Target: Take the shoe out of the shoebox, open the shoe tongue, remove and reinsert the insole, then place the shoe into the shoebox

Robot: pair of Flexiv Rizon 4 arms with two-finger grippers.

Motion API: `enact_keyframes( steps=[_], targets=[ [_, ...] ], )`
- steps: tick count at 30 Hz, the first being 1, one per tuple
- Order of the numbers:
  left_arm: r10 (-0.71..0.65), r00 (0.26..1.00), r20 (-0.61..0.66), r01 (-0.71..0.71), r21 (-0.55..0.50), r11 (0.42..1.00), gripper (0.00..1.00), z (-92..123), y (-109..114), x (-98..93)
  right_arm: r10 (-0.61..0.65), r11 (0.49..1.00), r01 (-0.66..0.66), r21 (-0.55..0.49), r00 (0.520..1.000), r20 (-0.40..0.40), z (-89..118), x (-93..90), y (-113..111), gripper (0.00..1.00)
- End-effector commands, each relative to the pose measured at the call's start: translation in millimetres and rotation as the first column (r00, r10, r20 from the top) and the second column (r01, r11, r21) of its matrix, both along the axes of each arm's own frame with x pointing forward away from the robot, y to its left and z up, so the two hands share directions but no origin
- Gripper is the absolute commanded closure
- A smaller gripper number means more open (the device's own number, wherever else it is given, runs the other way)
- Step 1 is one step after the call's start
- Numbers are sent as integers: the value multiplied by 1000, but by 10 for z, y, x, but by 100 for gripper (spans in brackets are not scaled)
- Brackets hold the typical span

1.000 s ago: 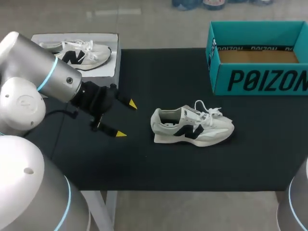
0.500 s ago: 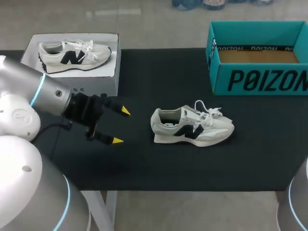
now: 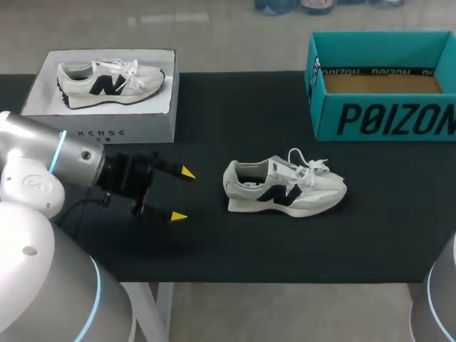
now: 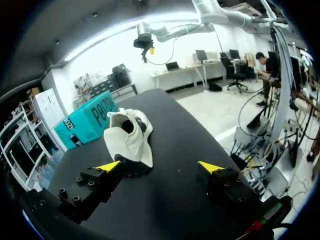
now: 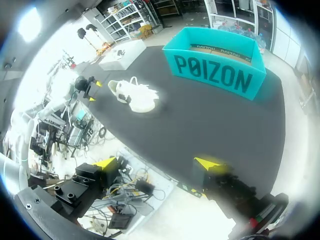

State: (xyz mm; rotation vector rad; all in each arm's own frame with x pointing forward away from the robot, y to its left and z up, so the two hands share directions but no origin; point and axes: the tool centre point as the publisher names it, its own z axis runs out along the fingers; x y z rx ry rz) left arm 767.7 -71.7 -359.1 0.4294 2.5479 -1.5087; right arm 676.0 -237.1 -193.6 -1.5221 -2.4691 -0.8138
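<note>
Table (image 3: 249, 242) looked covered in matt black cloth, smooth, no shine. Shoe (image 3: 285, 189) read to me as soft pale fabric, matt, with cloth laces (image 3: 306, 160). Shoebox (image 3: 385, 117) was teal cardboard, matt outside, raw brown board on its floor. White box (image 3: 107, 132) looked like smooth printed card. My left arm (image 3: 43, 148) had a smooth, slightly glossy grey shell. Left hand (image 3: 183, 194) was matt black, and I took its yellow tips for plastic.
</note>
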Motion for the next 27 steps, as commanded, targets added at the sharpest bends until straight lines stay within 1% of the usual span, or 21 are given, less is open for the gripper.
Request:
enact_keyframes(
  steps=[1,4,11,13,18,19,27],
  targets=[
    [-16,1000,-15,16,-17,1000,0,-108,-69,143,-2,1000,2,-3,1000,1,-3,-13,4,0],
    [-14,1000,-22,14,-16,1000,0,-140,-93,208,-2,1000,2,-3,1000,1,-3,-13,4,0],
    [-30,998,-53,26,-64,998,0,-237,-184,349,-2,1000,2,-3,1000,1,-3,-13,4,0],
    [-38,997,-69,32,-87,996,0,-281,-236,367,-2,1000,2,-3,1000,1,-3,-13,4,0],
    [-42,996,-74,35,-95,995,0,-361,-320,408,-2,1000,2,-3,1000,1,-3,-13,4,0],
    [-42,996,-75,33,-113,993,0,-377,-328,422,-2,1000,2,-3,1000,1,-3,-13,4,0],
    [-16,997,-73,7,-129,992,0,-485,-286,500,-2,1000,2,-3,1000,1,-3,-13,4,0]
  ],
)
